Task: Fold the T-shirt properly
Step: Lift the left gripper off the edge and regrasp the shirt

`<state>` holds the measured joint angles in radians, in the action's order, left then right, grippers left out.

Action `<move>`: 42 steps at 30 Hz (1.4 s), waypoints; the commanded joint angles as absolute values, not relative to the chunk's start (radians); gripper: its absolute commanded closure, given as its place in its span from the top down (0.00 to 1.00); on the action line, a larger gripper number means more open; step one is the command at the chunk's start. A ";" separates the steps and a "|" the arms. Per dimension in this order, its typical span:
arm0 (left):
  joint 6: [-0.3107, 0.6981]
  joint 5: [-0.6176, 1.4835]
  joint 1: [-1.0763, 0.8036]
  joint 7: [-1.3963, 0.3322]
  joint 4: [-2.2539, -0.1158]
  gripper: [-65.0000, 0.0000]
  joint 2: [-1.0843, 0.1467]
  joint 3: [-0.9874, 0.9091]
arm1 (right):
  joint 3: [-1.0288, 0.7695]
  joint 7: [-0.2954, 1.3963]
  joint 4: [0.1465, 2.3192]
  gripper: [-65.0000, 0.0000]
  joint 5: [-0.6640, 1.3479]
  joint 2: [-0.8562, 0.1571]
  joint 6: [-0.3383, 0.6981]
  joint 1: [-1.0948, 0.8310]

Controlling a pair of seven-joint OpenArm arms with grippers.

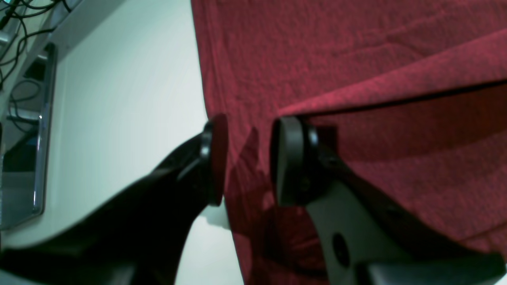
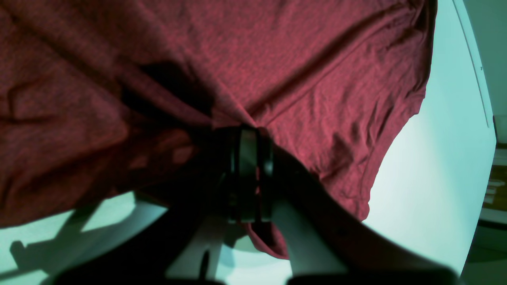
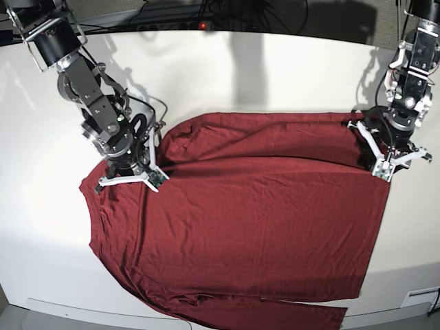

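On the white table [image 3: 227, 69] the T-shirt [image 3: 254, 227] lies spread, thin, soft, prob. light & droopy, so best taken at hem/edges: left gripper [image 1: 247, 160] jaws apart over its edge, right gripper [image 2: 250, 178] pinching a bunched fold.

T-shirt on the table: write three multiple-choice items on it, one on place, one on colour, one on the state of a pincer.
1. Where does the left pincer stand over the T-shirt?
A. its centre
B. its edge on the base view's right
C. off the table

2. What colour is the T-shirt?
A. dark red
B. navy
C. white

3. How does the right pincer stand?
A. wide open above bare table
B. shut on the T-shirt
C. out of every view

Answers:
1 B, since the base view shows it at the cloth's right edge.
2 A, as all views show maroon fabric.
3 B, since the right wrist view shows its pads together with cloth bunched between them.
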<state>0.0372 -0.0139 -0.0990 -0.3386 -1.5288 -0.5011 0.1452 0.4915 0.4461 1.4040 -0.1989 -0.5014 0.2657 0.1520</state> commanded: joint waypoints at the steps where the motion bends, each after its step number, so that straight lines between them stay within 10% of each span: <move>1: 0.028 -0.023 -0.083 -0.321 -1.543 0.31 -0.516 0.138 | 0.483 0.430 1.419 0.00 -0.205 -0.512 0.251 0.176; 8: 0.028 -0.032 -0.080 -0.339 -1.543 0.31 -0.517 0.138 | 0.483 0.426 1.419 0.38 -0.204 -0.512 0.246 0.193; 17: 0.027 -0.292 -0.080 -0.397 -1.544 0.31 -0.517 0.138 | 0.483 0.427 1.420 0.38 -0.204 -0.513 0.223 0.194; 27: 0.196 0.131 0.037 -0.586 -1.544 0.31 -0.519 0.136 | 0.483 0.427 1.420 0.38 -0.201 -0.513 0.223 0.194; 42: 0.300 0.152 0.012 -0.748 -1.559 0.31 -0.597 0.136 | 0.483 0.428 1.465 0.38 -0.203 -0.565 0.225 0.193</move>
